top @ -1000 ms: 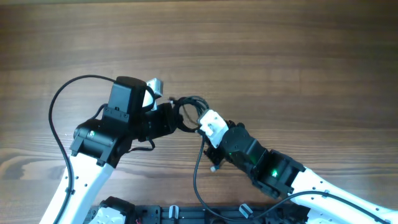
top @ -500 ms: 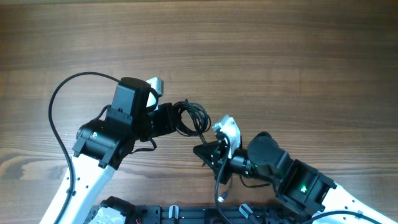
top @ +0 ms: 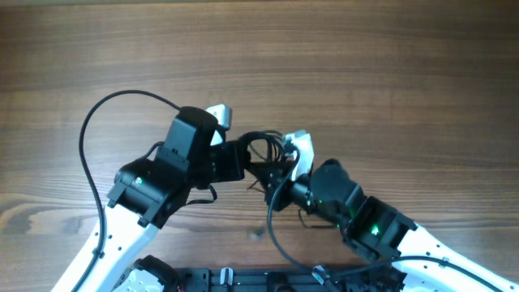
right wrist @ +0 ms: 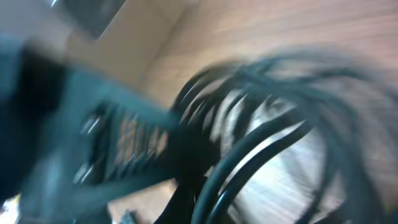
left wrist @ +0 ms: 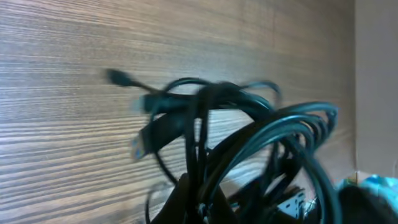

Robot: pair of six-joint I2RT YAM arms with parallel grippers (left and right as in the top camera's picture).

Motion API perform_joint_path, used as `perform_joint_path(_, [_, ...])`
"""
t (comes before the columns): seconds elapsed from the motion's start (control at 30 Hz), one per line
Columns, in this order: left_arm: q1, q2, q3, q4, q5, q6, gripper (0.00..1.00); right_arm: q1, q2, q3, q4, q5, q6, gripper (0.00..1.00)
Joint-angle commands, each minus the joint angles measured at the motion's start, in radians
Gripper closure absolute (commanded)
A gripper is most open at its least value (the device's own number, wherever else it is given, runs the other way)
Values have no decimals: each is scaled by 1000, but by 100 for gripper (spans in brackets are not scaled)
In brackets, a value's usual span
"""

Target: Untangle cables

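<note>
I work at what looks like a robotics lab bench. My left arm (top: 150, 182) and right arm (top: 369, 227) (white shells, black joints, a green light glowing on each) rise from a black mounting rail (top: 243, 280) fixed along the near edge of a wood-grain tabletop (top: 389, 57). A small white camera (top: 219, 114) sits beside my left end effector (top: 247, 161).

R wrist cam blurred — cables (right wrist: 245, 146) smeared, ends cropped
</note>
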Motion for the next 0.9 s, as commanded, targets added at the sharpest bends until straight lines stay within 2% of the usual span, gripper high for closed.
perform_joint_path(0.0, [-50,-6,5,13,28,90,96,-101,7,22,11,33,13,96])
perform_joint_path(0.13, [-95,-6,5,100,145,203,96,-153,27,22,21,-122,65,96])
perform_joint_path(0.3, [-154,-6,5,205,148,203,96,-153,102,22,31,-186,65,96])
perform_joint_path(0.43, [-174,-9,5,190,150,195,96,-176,119,22,56,-182,54,95])
perform_joint_path(0.47, [-166,-22,5,179,150,195,96,-205,116,22,47,-186,54,92])
perform_joint_path(0.5, [-160,-31,5,178,150,195,96,-218,113,22,37,-186,54,83])
perform_joint_path(0.53, [-144,-56,5,180,150,195,96,-243,103,22,14,-187,54,56])
perform_joint_path(0.6, [-108,-101,5,182,149,195,96,-291,75,22,-34,-216,53,30])
perform_joint_path(0.63, [-84,-125,5,182,146,195,96,-313,56,22,-58,-235,51,4])
perform_joint_path(0.67, [-61,-146,5,180,142,194,96,-332,38,22,-73,-256,33,0])
perform_joint_path(0.77, [5,-188,5,159,82,138,96,-378,-30,22,-77,-347,-29,0])
perform_joint_path(0.87, [55,-196,5,141,32,84,96,-398,-105,22,-80,-343,-82,0])
